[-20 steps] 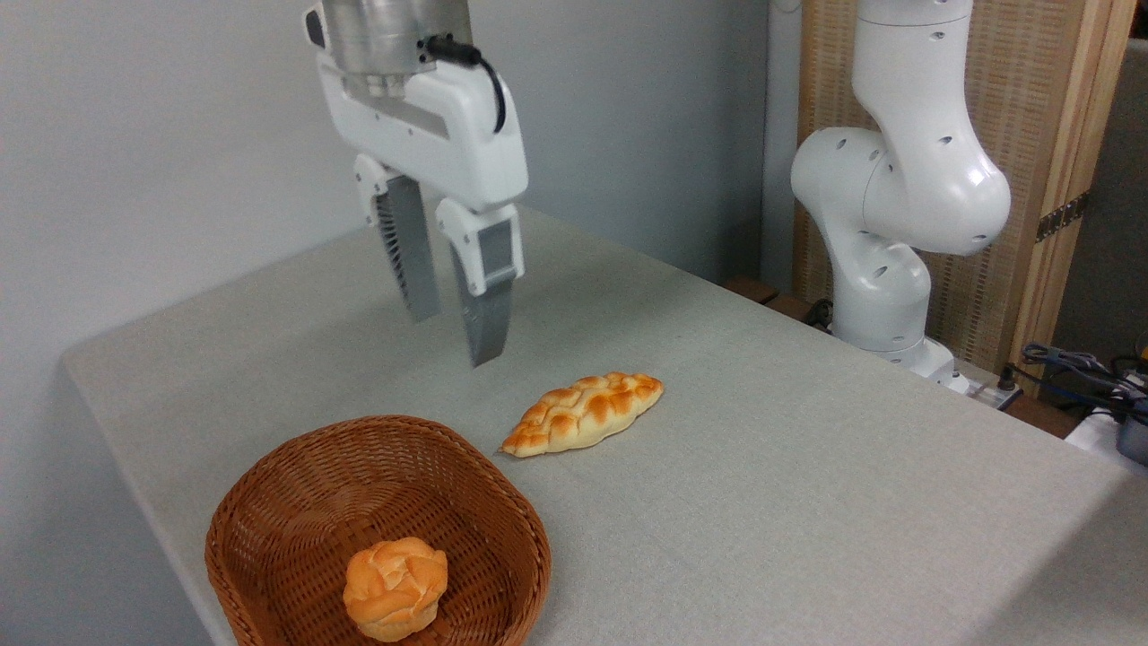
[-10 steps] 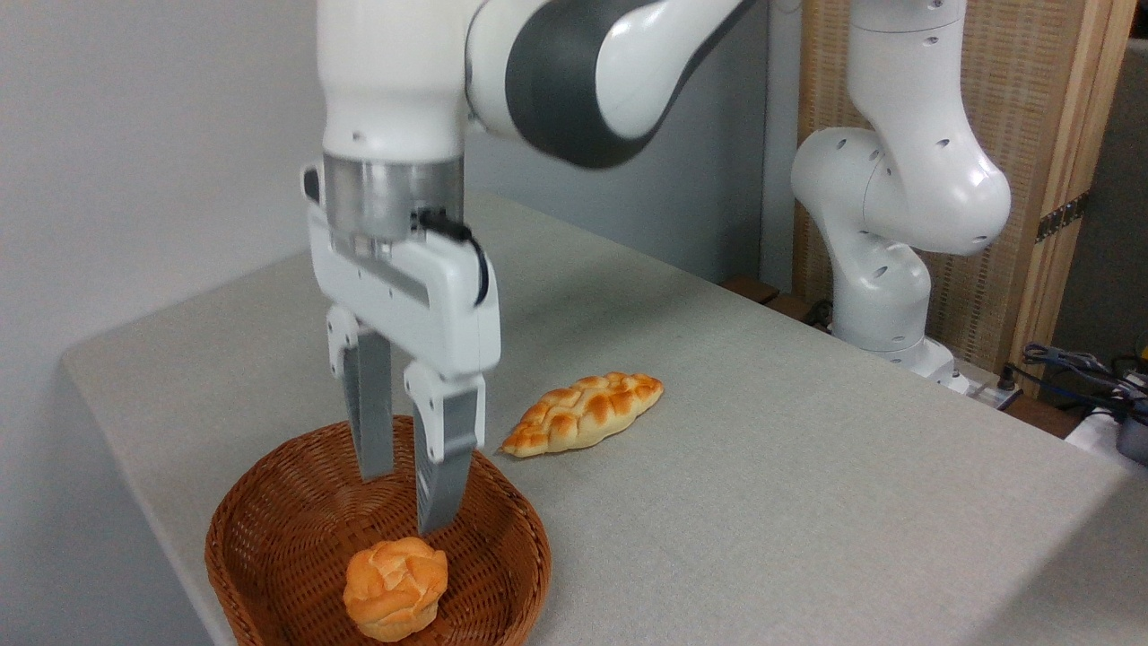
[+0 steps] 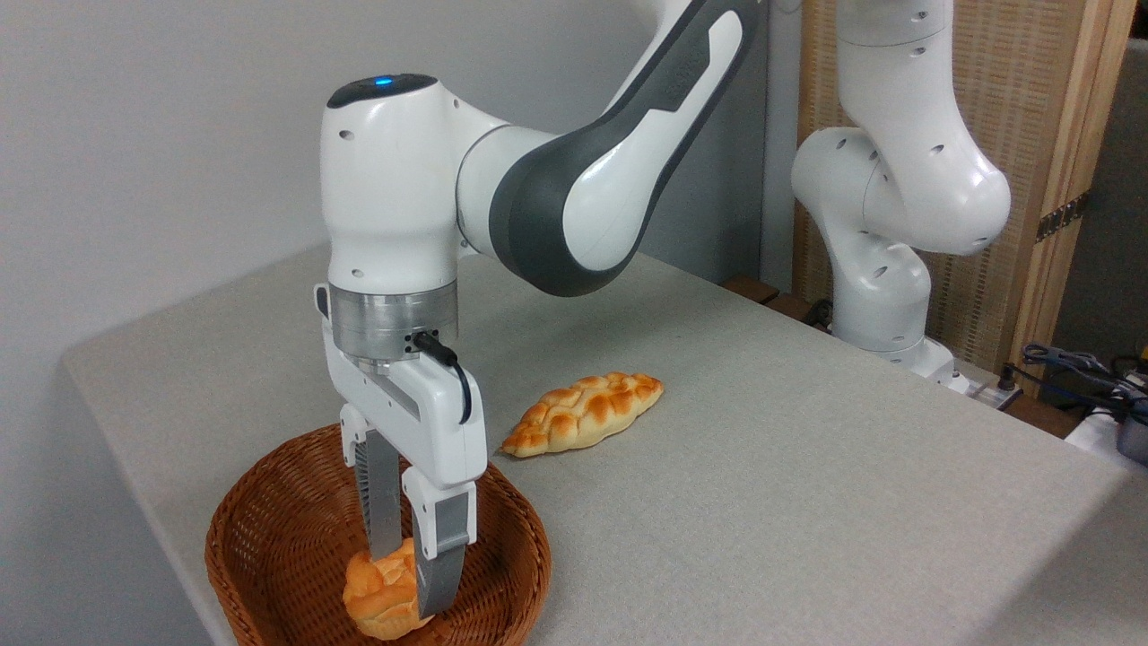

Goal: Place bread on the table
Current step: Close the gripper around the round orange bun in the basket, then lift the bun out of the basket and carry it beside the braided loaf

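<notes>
Reaching straight down into the basket (image 3: 269,529), the gripper (image 3: 408,574) has one finger on each side of the bun (image 3: 377,597). Jaws sit close against the bun's top; whether they are actually clamped on it or just around it, cannot tell. Near finger (image 3: 439,561) covers the bun's right part, the far one goes down in front of its top. Bun sits on the basket floor toward the front, upright, knobbly top partly hidden by the fingers. Basket is brown wicker, at the front left of the counter (image 3: 762,502), near its left edge. Loaf (image 3: 583,413), long and braided, lies flat on the grey cloth just beyond and right of the basket, apart from its rim. Arm (image 3: 574,179) comes in from upper right, wrist vertical, small blue light on top of the wrist joint. Arm base (image 3: 888,296) stands at the counter's far right edge. Cables (image 3: 1085,368) at far right, off the counter. Wooden screen (image 3: 1031,161) behind the base.
</notes>
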Robot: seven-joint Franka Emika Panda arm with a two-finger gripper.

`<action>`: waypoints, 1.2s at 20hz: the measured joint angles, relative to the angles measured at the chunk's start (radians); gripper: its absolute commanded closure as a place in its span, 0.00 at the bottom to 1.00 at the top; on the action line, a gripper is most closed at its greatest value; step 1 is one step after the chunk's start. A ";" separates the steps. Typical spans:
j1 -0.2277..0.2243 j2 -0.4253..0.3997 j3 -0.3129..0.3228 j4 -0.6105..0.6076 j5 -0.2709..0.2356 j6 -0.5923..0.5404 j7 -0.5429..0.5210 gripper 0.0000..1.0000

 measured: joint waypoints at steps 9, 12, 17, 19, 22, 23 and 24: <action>-0.001 0.025 -0.025 -0.008 0.000 0.000 0.049 0.63; -0.002 0.026 -0.031 -0.010 0.000 0.000 0.052 0.76; -0.004 0.027 -0.031 -0.012 0.000 0.000 0.059 0.83; -0.005 0.027 -0.031 -0.012 0.000 0.000 0.067 0.83; -0.007 0.027 -0.033 -0.013 0.000 0.000 0.068 0.83; -0.007 0.027 -0.033 -0.013 0.000 0.000 0.068 0.83; -0.007 0.027 -0.033 -0.013 0.000 0.000 0.068 0.82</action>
